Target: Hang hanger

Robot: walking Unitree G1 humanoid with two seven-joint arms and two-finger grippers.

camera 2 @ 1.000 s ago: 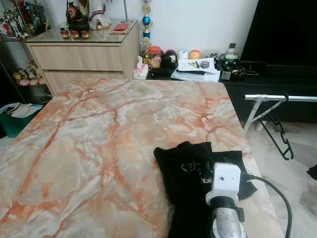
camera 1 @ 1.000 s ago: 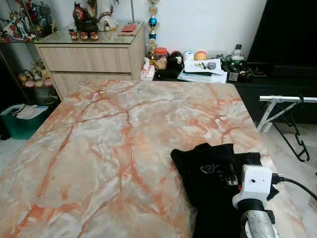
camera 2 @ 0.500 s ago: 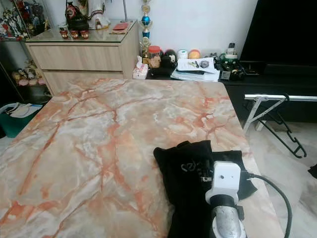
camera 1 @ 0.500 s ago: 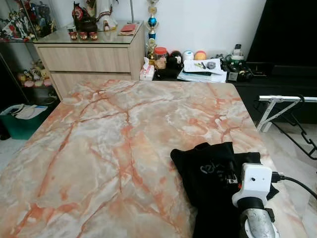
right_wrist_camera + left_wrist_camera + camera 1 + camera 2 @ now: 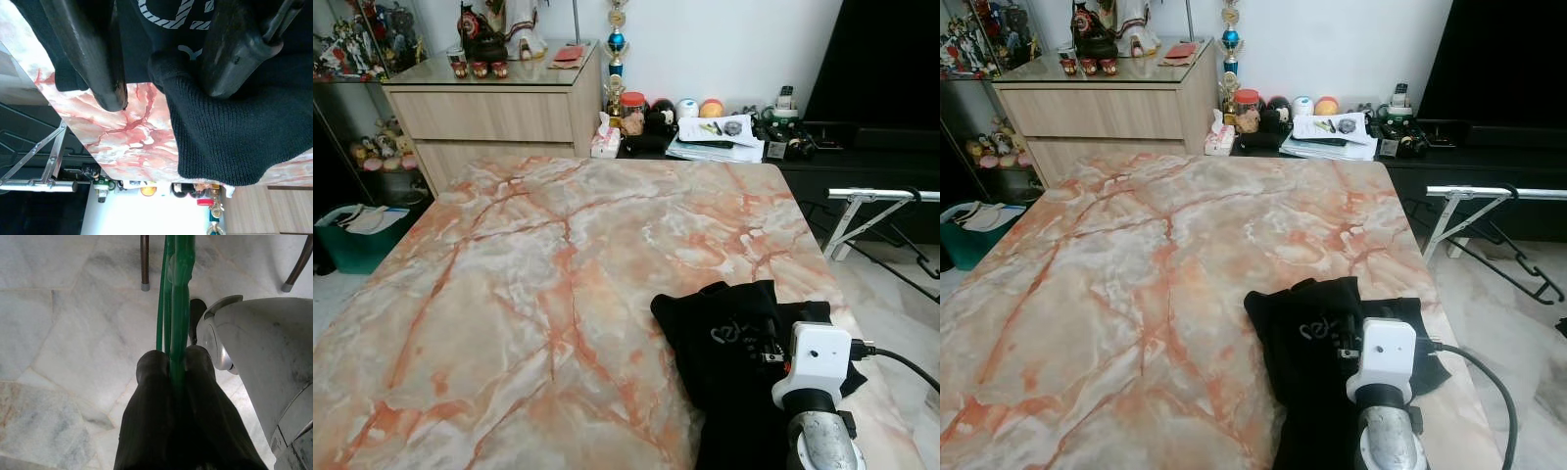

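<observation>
A green hanger (image 5: 180, 293) is pinched between the black fingers of my left gripper (image 5: 173, 362), which hangs low above the pale marble floor beside my silver body. A black garment (image 5: 724, 343) with white print lies on the marble table (image 5: 538, 274) near its right front corner. My right arm's white wrist camera (image 5: 818, 362) hovers over it. The right gripper (image 5: 166, 93) stands open, one finger (image 5: 93, 58) on each side of a knitted fold, close above the cloth. A silver drying rack bar (image 5: 1494, 192) stands right of the table with a black hanger (image 5: 1518, 269) on it.
A wooden dresser (image 5: 489, 113) with figurines stands behind the table. A low black cabinet (image 5: 822, 162) carries jars and papers (image 5: 720, 132). A green bin (image 5: 357, 235) sits on the floor at the left. Chair legs (image 5: 145, 262) stand near my left gripper.
The black hanger on the rack has swung out to the right. Both arms have shifted a little, and the black garment stays where it was.
</observation>
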